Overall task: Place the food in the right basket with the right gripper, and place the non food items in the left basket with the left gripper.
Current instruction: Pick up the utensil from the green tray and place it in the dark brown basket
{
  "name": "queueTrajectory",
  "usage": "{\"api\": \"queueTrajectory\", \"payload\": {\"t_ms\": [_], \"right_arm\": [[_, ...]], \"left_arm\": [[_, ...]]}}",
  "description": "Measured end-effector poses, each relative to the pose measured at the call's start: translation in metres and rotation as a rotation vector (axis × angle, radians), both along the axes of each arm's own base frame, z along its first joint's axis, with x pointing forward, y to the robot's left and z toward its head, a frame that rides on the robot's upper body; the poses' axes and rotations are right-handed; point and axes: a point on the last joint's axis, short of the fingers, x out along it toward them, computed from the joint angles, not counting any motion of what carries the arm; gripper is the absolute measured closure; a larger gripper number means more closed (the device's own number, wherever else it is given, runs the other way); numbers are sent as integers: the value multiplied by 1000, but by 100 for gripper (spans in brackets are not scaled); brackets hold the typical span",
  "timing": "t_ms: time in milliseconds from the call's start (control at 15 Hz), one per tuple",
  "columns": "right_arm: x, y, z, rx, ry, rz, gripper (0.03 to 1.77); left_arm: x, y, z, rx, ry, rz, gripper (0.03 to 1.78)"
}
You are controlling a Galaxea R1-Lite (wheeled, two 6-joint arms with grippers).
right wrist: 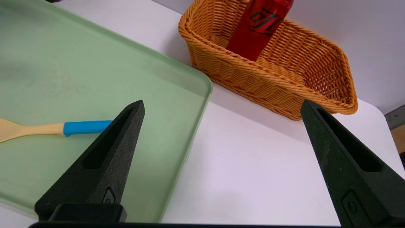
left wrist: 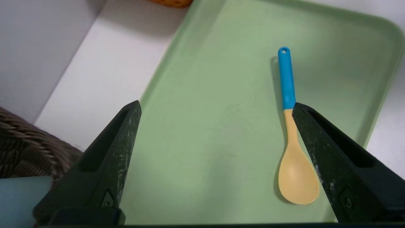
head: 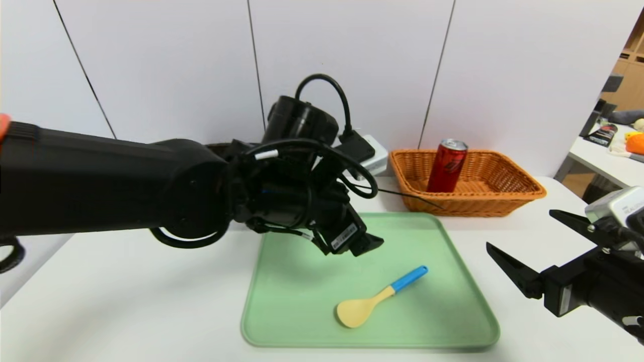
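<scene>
While left claw (left wrist: 215, 109) gapes above tray (left wrist: 202, 126) | spoon (left wrist: 292, 152) beside fingertip | right claw (right wrist: 221, 107) spread

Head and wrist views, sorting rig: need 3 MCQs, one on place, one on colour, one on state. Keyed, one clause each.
1. Where is the red can?
A. lying on the green tray
B. standing in the orange-tan basket
C. held by the right pincer

2. What colour is the spoon's handle?
A. blue
B. red
C. black

3. How is the left pincer?
A. shut on the spoon
B. shut and empty
C. open above the green tray

Answers:
1. B: head and right wrist views show the can upright inside the basket.
2. A: the handle is blue and the bowl yellow in all three views.
3. C: the left wrist view shows its fingers spread wide over the tray, holding nothing, with the spoon lying flat below near one finger. The right pincer is also open, off the tray's right side.
</scene>
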Motion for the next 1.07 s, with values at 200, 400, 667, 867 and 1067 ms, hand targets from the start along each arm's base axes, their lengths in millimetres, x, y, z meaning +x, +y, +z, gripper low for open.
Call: {"api": "queueTrajectory", "payload": {"t_ms": [200,400,667,867,1067], "right_arm": [[-1,0,1,1,-6,2,11],[-1,0,4,7,-17,4,11],[-1,0,6,10,-24,4,11],[-1,0,6,9,-24,5,11],[-1,0,5,4,-21,5,11]], "left_arm": [[10,-13,-28,78,68,-5,12],[14,-24,-47,173,158,-15,12],[16,-38,-59,247,230,-6,12],[15,-48,-60,231,270,26,12],[14,-53,-53,205,266,21,12]]}}
